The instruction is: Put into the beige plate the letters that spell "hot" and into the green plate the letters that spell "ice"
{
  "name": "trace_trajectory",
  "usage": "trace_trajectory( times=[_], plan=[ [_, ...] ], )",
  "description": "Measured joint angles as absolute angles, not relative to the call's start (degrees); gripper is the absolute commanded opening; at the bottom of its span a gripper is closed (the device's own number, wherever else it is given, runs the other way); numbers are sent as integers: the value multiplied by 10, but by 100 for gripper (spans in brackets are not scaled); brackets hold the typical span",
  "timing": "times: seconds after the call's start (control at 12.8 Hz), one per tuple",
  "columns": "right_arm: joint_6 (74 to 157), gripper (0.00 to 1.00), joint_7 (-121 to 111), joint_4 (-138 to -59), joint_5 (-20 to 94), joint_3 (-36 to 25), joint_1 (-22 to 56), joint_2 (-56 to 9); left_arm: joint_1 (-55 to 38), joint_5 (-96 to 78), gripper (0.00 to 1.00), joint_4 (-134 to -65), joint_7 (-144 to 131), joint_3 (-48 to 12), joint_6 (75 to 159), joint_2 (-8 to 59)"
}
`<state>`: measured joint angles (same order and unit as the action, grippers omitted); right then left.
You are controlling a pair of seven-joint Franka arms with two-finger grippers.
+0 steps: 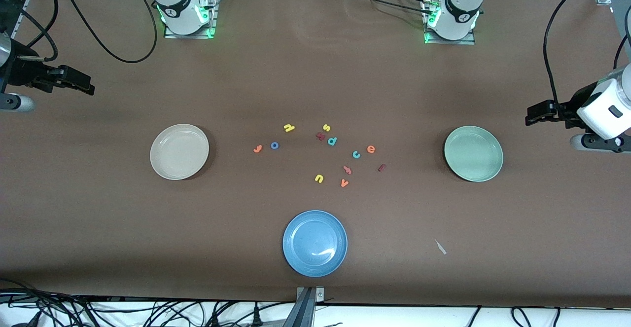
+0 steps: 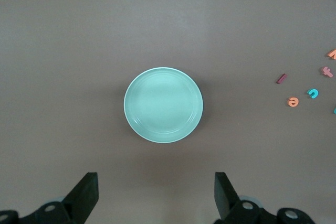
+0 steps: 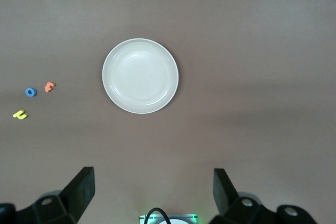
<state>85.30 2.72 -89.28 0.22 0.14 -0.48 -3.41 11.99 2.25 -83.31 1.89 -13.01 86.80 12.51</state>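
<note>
brown matte covering spans the whole worktop (image 1: 315,70), and every plate on it sits empty. the round cream-beige plate (image 1: 179,151) lies toward the right arm's end, the round pale mint-green plate (image 1: 473,153) toward the left arm's end, and a round blue plate (image 1: 315,243) close to the middle of the worktop edge nearest the front camera. between the beige and green plates the tiny toy letters lie scattered flat, none touching a plate. closest to the beige plate are the orange t (image 1: 257,149) and, just beside it, the blue ring-shaped o (image 1: 274,145), with the yellow h (image 1: 289,127) a little farther from the front camera. on the green plate's side of the scatter lie the teal c (image 1: 356,154), the orange e (image 1: 370,149) beside it, and the dark red stick-like i (image 1: 381,167) slightly nearer the camera. among them rest a yellow s (image 1: 326,127), a teal d (image 1: 332,141), a wider dark red letter (image 1: 321,136), a yellow u (image 1: 319,178) and an orange v (image 1: 344,183). the left tool (image 2: 156,192) hangs high over the worktop's edge at the left arm's end, fingers spread wide and empty, looking down on the green plate. the right tool (image 3: 154,190) waits likewise over the edge at the right arm's end, fingers spread and empty, above the beige plate's side.
</note>
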Motion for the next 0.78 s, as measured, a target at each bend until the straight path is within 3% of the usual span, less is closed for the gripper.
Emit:
trace_trajectory(
  times=[0.78],
  plan=[
    [853,100,27,-893,2,-5,-5,-34,120,22,100,-833,19,-130,868,131]
  ],
)
